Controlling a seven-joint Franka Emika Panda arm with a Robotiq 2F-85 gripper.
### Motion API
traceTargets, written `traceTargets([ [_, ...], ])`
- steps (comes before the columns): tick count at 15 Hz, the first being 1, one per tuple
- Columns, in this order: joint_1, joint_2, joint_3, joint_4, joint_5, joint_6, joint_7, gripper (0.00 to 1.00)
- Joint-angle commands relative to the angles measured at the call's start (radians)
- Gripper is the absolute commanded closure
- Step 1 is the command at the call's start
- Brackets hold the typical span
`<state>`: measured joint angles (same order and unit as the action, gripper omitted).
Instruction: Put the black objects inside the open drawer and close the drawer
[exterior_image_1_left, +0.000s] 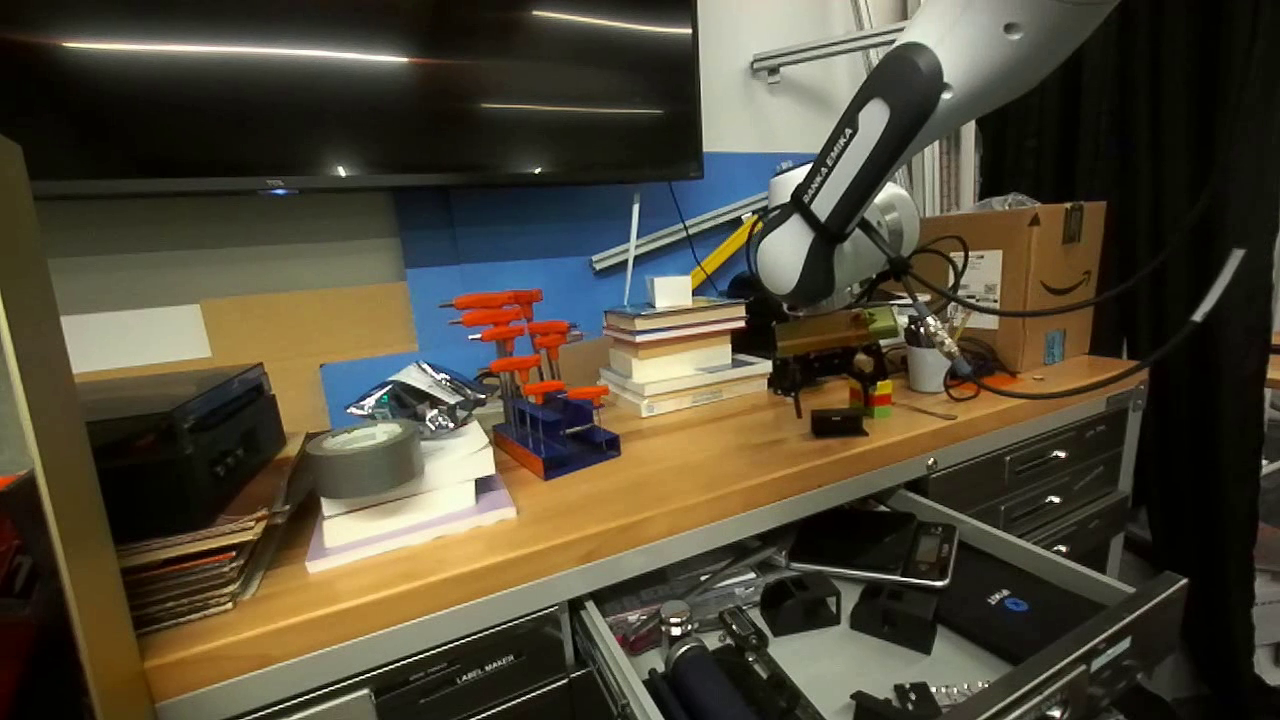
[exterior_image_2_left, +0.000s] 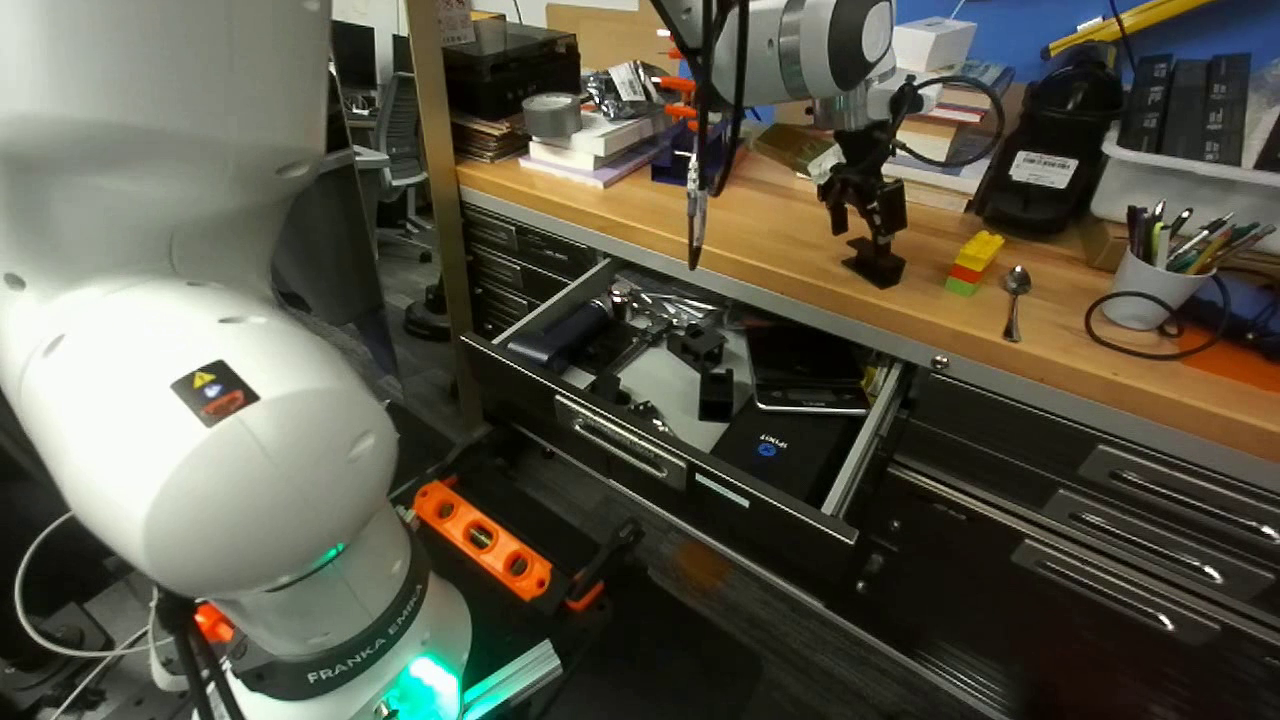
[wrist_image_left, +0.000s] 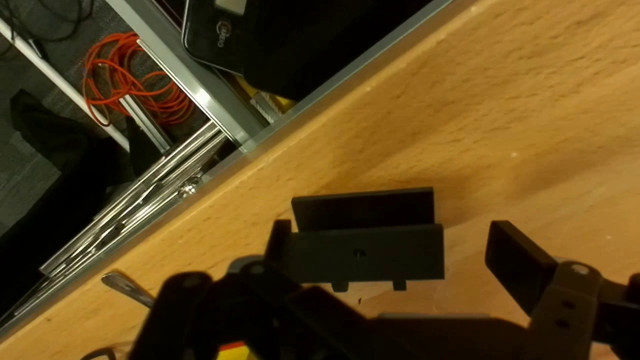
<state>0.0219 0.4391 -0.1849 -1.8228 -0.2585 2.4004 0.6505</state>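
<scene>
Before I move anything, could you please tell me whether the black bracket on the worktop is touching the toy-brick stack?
Apart: in an exterior view, a strip of worktop shows between the black bracket and the toy-brick stack.

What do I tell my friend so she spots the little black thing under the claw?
Find the long wooden table above the open drawer. Look toward its front, below the robot's open claw, for a small black thing. Unlike the colourful toy bricks and silver spoon nearby, it's all black, with flat sides.
</scene>
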Motion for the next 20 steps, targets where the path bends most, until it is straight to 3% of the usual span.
traceTargets([
  [1, -0.005, 0.092, -0.02, 0.115, 0.024, -0.005, 0.004, 0.0],
  [15, -0.007, 0.127, -0.044, 0.192, 0.018, -0.01, -0.02, 0.0],
  [20, -0.064, 0.129, 0.013, 0.196, 0.096, -0.028, -0.206, 0.0],
])
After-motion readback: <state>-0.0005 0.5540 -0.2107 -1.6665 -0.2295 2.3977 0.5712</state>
